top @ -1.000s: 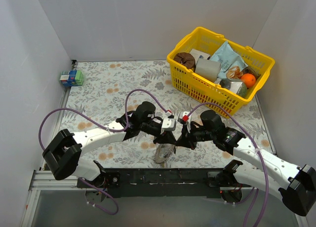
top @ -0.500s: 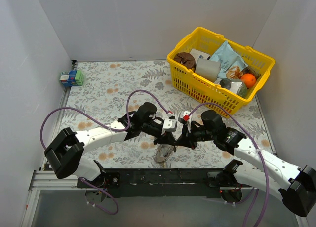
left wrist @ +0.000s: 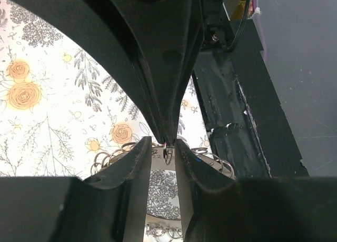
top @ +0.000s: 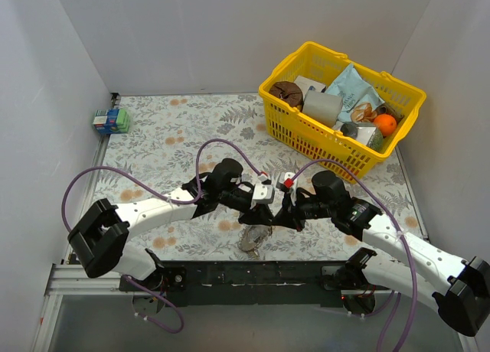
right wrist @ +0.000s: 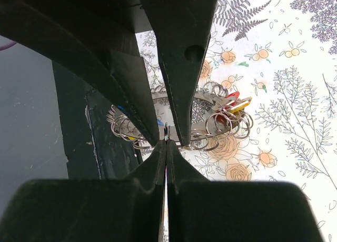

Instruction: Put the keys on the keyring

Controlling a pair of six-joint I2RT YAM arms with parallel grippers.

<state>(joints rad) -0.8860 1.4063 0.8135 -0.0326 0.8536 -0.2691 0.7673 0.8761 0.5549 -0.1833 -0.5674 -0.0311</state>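
Surface (top: pixel 153 145): floral; open room to the far side and left.
Basket (top: pixel 337 159): yellow, far right corner, well apart.
Left claw (left wrist: pixel 164 145): fingers narrowly parted, flanking the small ring.
Right claw (right wrist: pixel 166 145): pinched closed on the small ring.
Keyring (top: pixel 255 239): hanging in the air above the near edge, at the claws' fingertips.
Keys (right wrist: pixel 234 101): red and yellow heads bunched at one side.
Small ring (left wrist: pixel 167 153): upright, edge-on.
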